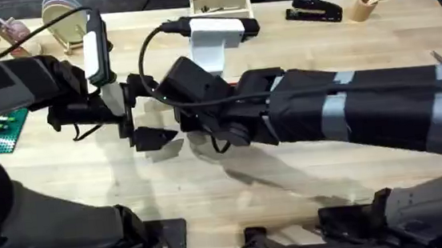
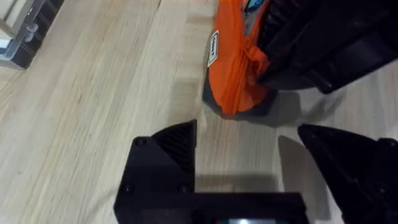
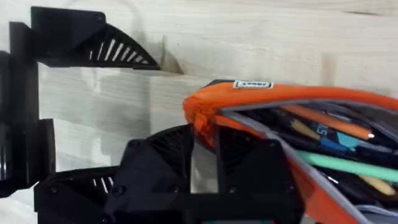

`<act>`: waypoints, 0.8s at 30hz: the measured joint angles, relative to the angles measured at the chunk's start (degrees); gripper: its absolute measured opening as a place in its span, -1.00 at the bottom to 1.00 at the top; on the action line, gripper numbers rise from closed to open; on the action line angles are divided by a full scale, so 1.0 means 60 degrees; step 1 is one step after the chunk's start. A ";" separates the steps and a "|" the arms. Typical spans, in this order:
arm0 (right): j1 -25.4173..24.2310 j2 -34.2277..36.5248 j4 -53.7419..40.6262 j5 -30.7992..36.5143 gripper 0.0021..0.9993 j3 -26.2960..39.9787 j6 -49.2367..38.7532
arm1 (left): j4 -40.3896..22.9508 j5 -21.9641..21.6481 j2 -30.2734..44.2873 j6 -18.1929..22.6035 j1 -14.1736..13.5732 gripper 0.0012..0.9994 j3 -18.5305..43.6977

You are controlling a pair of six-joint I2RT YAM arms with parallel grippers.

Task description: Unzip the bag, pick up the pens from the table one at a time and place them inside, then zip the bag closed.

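A: Two arms crowd the middle of the table (image 1: pixel 307 189) in the overhead view; we can't see the bag there.

B: On the left wrist view, our left gripper (image 2: pixel 249 155) stands released, just near the end of the bag (image 2: pixel 233 74).

A: On the right wrist view, our right gripper (image 3: pixel 205 146) is clenched on the bag's (image 3: pixel 273 96) end. Pens (image 3: pixel 348 165) lie inside; the zipper gapes.

B: We judge closing comes next: we'd pin that end firmly and pull the slider straight along.

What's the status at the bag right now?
Right gripper pinching bag's end. Left gripper open, empty beside it. Bag unzipped, pens inside.
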 joint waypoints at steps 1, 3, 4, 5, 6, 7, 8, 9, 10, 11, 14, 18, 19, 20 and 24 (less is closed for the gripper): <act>-0.0003 0.0000 -0.0004 0.0000 -0.59 0.0000 0.0001 | 0.0000 0.0000 0.0000 0.0000 0.0000 0.99 0.0000; -0.0003 0.0000 0.0000 0.0000 -0.75 0.0000 0.0033 | 0.0000 0.0000 0.0000 0.0000 0.0000 0.99 0.0000; -0.0003 0.0000 0.0000 -0.0003 -0.83 0.0000 0.0062 | 0.0000 0.0000 0.0000 0.0000 0.0000 0.99 0.0000; -0.0003 0.0000 0.0000 0.0000 -0.89 0.0000 0.0071 | -0.0003 0.0000 0.0000 0.0000 0.0000 0.99 0.0000; -0.0003 0.0000 0.0000 0.0000 -0.93 0.0000 0.0097 | 0.0000 0.0000 0.0004 0.0000 0.0000 0.99 0.0000; -0.0003 0.0000 0.0000 0.0000 -0.94 0.0000 0.0103 | 0.0000 0.0000 0.0001 0.0000 0.0000 0.99 0.0000; -0.0003 0.0000 0.0000 0.0000 -0.94 0.0000 0.0103 | 0.0000 0.0000 0.0000 0.0000 0.0000 0.99 0.0000; -0.0003 0.0000 -0.0004 0.0000 -0.94 0.0000 0.0103 | 0.0000 0.0000 0.0000 0.0000 0.0000 0.99 0.0000; -0.0003 0.0000 0.0000 0.0000 -0.94 0.0000 0.0106 | 0.0000 0.0000 0.0000 -0.0002 0.0000 0.99 0.0000; -0.0003 0.0000 -0.0004 0.0000 -0.94 0.0000 0.0103 | 0.0000 0.0000 0.0000 0.0000 0.0000 0.99 0.0000; -0.0003 -0.0003 -0.0025 -0.0003 -0.94 0.0000 0.0067 | 0.0000 0.0000 0.0000 0.0000 0.0000 0.99 0.0000; -0.0003 -0.0127 -0.0084 -0.0007 -0.94 0.0000 -0.0225 | 0.0007 0.0000 0.0000 0.0000 0.0000 0.99 0.0000; -0.0003 -0.0240 -0.0098 -0.0010 -0.94 0.0000 -0.0321 | 0.0016 0.0000 0.0000 -0.0003 0.0000 0.99 0.0000; -0.0003 -0.0381 -0.0098 -0.0011 -0.94 0.0000 -0.0400 | 0.0034 0.0000 0.0000 0.0000 0.0000 0.99 0.0000; 0.0001 -0.1078 -0.0080 -0.0012 -0.94 0.0000 -0.0593 | 0.0001 0.0004 0.0000 0.0000 0.0000 0.99 0.0000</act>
